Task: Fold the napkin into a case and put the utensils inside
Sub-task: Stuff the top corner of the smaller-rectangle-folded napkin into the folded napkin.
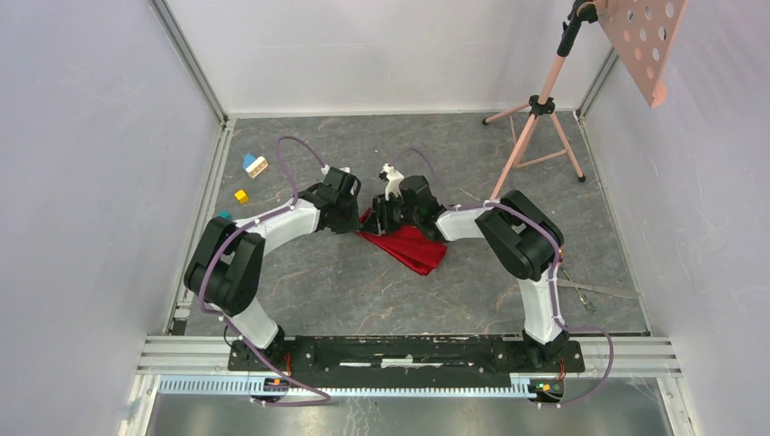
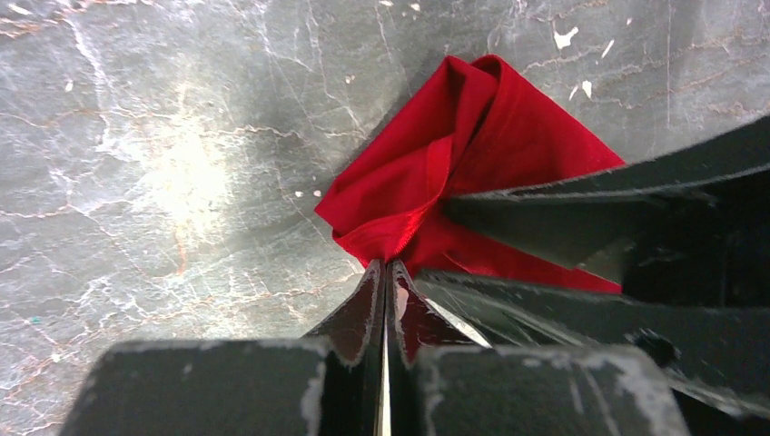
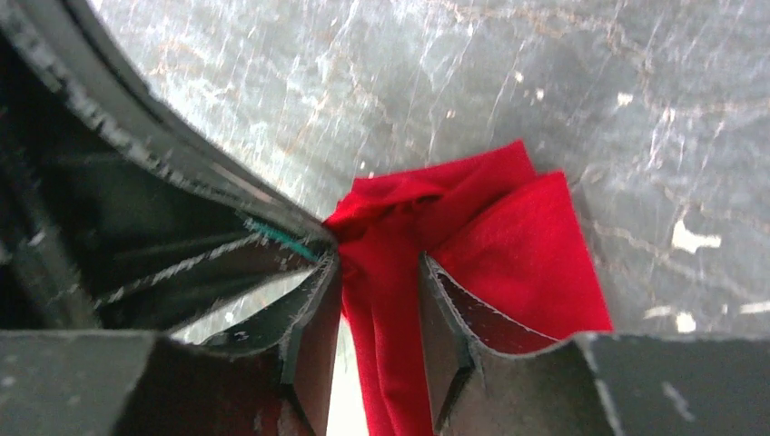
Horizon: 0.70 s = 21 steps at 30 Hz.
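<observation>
The left gripper [image 2: 386,272] has its two black fingers [image 2: 359,313] pressed tight together. Right at their tips they pinch a bunched bit of the red napkin [image 2: 508,136]. The napkin is crumpled and folded, and it lies on the grey counter [image 2: 182,136], which has white cracks and specks. The right gripper [image 2: 434,238] reaches in over the cloth, its fingers apart with red showing between them.
</observation>
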### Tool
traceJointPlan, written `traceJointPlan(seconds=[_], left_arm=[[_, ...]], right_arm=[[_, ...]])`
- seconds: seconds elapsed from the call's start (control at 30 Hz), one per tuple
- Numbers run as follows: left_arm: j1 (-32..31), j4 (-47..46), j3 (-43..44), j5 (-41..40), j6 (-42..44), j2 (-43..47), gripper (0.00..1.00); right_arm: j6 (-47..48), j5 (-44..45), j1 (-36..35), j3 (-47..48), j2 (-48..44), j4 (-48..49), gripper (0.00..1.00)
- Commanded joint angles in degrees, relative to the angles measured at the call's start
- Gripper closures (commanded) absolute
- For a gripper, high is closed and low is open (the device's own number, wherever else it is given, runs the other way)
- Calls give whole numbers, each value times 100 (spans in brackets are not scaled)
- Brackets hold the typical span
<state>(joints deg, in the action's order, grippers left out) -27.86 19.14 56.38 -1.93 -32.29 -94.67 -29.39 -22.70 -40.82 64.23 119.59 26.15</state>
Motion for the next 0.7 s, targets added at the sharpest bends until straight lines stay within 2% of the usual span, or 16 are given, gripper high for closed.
traceJointPlan(seconds=[0.0,0.23,0.53,0.67], left_arm=[[33,-290,-48,210,-178,151,98],[34,-355,-30,339,-172,130,98],[30,-444,-31,537,-181,122,98],[16,-598,11,805,-286,33,98]], right_arm=[[76,-446,62,-291,-679,-253,57],[249,-391,140,-319,-833,-453,59],[152,-340,116,-20,-322,-274,86],[-4,-297,-101,341,106,-168,92]])
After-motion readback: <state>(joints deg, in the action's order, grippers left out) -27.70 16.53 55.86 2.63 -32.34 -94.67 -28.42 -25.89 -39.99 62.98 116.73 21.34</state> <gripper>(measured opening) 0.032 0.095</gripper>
